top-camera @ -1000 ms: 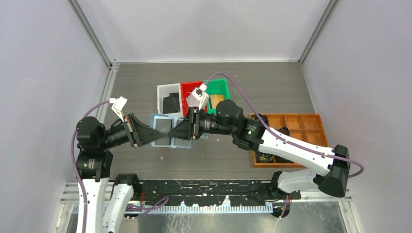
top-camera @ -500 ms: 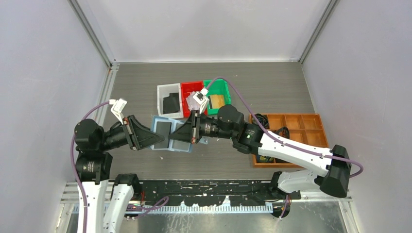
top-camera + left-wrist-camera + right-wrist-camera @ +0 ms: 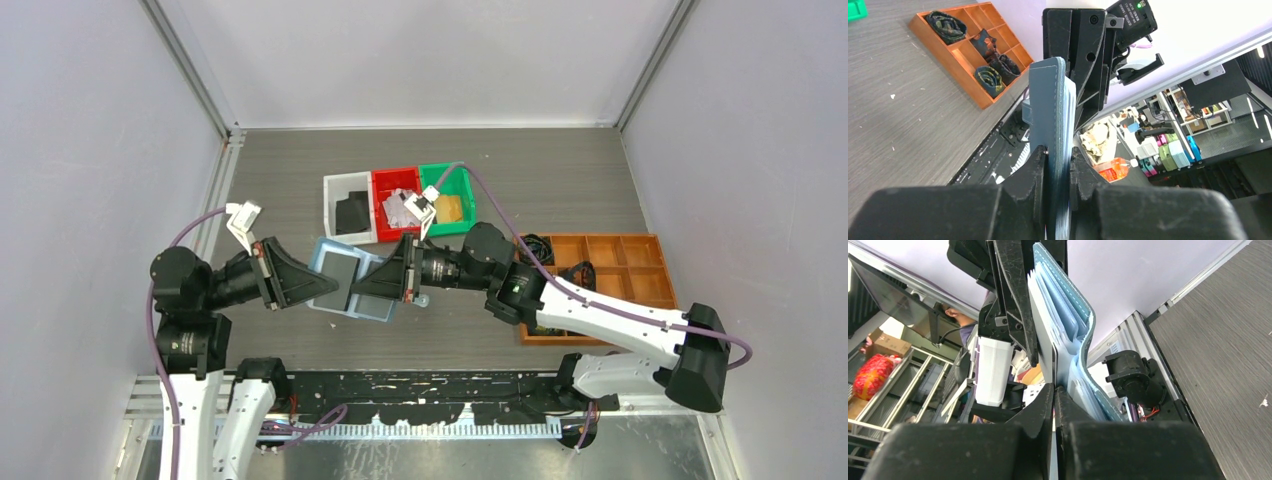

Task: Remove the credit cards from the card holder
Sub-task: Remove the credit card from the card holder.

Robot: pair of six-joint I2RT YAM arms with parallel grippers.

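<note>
The card holder (image 3: 325,255) is in front of three bins (image 3: 395,172); right of it, a tray (image 3: 600,237), perhaps holding cables (image 3: 545,245).

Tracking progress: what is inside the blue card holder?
Inside the soft blue folding card holder, a grey flat plastic card sits against light-blue slots; anything deeper is hidden.

Bright, even overhead light; wrist views blur close to the lens.

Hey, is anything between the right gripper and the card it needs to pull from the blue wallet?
Nothing visible: the right gripper pinches what looks like a pale card in the card holder, which the left gripper clamps.
</note>
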